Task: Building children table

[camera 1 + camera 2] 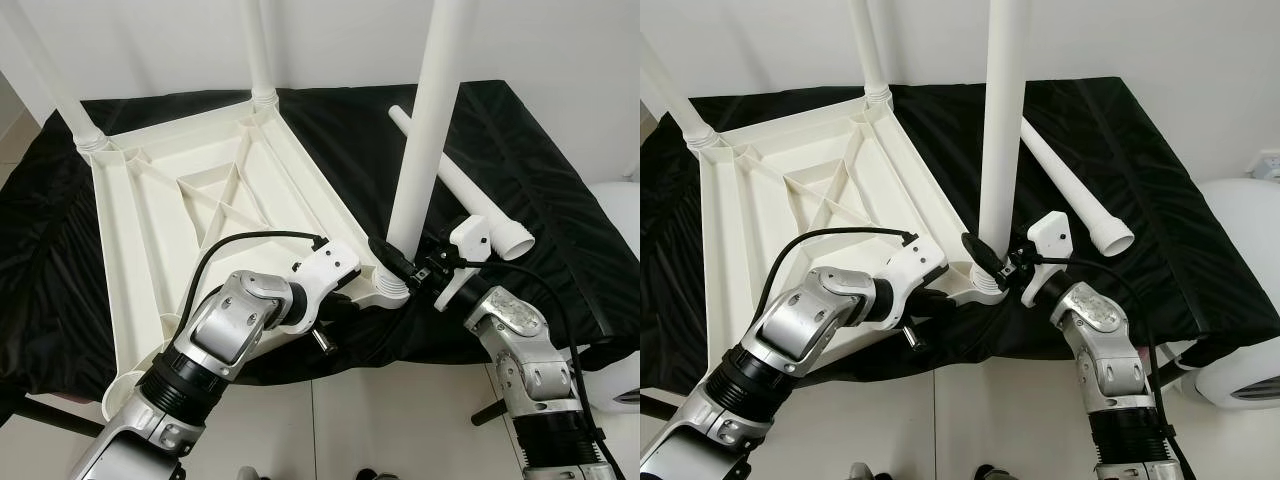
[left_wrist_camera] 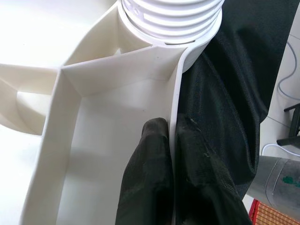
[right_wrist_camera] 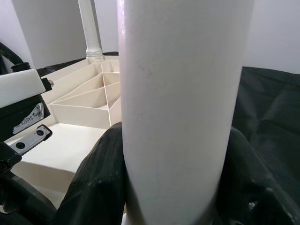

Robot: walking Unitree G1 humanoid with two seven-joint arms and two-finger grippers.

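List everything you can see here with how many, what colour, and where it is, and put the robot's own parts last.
Tabletop: one, white, ribbed underside up, on the cloth.
Fitted legs: three, white, upright in corner sockets; two at the far corners, one at the near right corner.
Loose leg: one, white, lying on the cloth right of the tabletop.
Cloth: one, black, draped under everything.
Floor: pale tiles, in front of the cloth.
Left hand: one, black fingers pinching the tabletop's near rim beside the near right socket.
Right hand: one, black fingers closed around the near right leg, low down by its socket.
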